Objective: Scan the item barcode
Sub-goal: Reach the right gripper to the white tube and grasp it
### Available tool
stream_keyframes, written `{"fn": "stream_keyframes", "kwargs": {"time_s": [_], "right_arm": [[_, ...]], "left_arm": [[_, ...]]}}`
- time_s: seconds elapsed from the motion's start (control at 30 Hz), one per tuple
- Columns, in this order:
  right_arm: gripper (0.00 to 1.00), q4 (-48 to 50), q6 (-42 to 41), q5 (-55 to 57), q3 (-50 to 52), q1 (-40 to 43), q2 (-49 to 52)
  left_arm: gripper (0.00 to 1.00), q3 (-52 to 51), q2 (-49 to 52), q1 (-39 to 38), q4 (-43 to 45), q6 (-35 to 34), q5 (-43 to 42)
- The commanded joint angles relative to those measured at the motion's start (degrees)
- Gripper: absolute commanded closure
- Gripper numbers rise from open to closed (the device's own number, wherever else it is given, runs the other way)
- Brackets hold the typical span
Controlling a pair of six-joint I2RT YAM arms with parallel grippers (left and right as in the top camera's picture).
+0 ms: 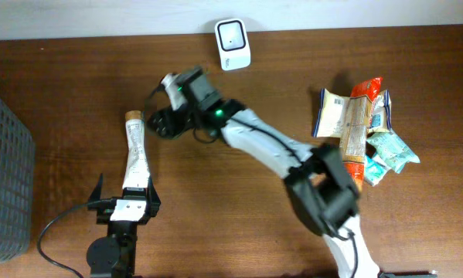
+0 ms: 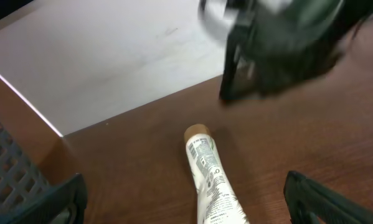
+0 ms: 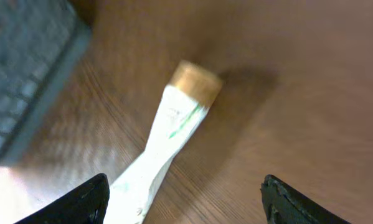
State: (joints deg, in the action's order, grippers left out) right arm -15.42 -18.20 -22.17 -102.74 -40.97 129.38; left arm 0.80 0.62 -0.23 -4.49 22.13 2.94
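The item is a white tube (image 1: 136, 158) with a tan cap (image 1: 133, 117), lying flat on the wooden table. Its flat end lies well below the wide-apart fingers of my left gripper (image 1: 127, 193), which is open and not touching it. In the left wrist view the tube (image 2: 210, 183) shows black print, cap (image 2: 197, 132) pointing away, and the left gripper (image 2: 186, 208) is high above it. My right gripper (image 1: 161, 104) hovers just right of the cap, open and empty. In the right wrist view the tube (image 3: 167, 140) runs toward the left finger (image 3: 80, 202) of the right gripper (image 3: 186, 202). The white scanner (image 1: 233, 44) stands at the back edge.
A grey slatted basket (image 1: 3, 170) fills the left edge and shows in the right wrist view (image 3: 24, 62). A pile of snack packets (image 1: 362, 127) lies at the right. The right arm (image 1: 277, 154) crosses the middle of the table.
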Motion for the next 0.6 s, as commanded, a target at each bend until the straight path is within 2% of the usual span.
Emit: {"fn": "stream_keyframes", "kwargs": {"time_s": [0.0, 0.27, 0.5, 0.57], "right_arm": [[0.23, 0.76, -0.72, -0.13, -5.90, -1.81, 6.40], [0.24, 6.16, 0.46, 0.31, -6.03, -4.83, 11.37], [0.43, 6.82, 1.88, 4.09, -6.03, -7.34, 14.05], [0.53, 5.03, 1.86, 5.09, -6.03, -7.39, 15.06]], "left_arm": [[0.01, -0.28, -0.26, 0.28, -0.04, 0.70, -0.20], [0.01, -0.28, -0.26, 0.28, -0.04, 0.70, -0.20], [0.01, -0.28, -0.26, 0.28, -0.04, 0.70, -0.20], [0.01, -0.28, -0.26, 0.28, -0.04, 0.70, -0.20]]}}
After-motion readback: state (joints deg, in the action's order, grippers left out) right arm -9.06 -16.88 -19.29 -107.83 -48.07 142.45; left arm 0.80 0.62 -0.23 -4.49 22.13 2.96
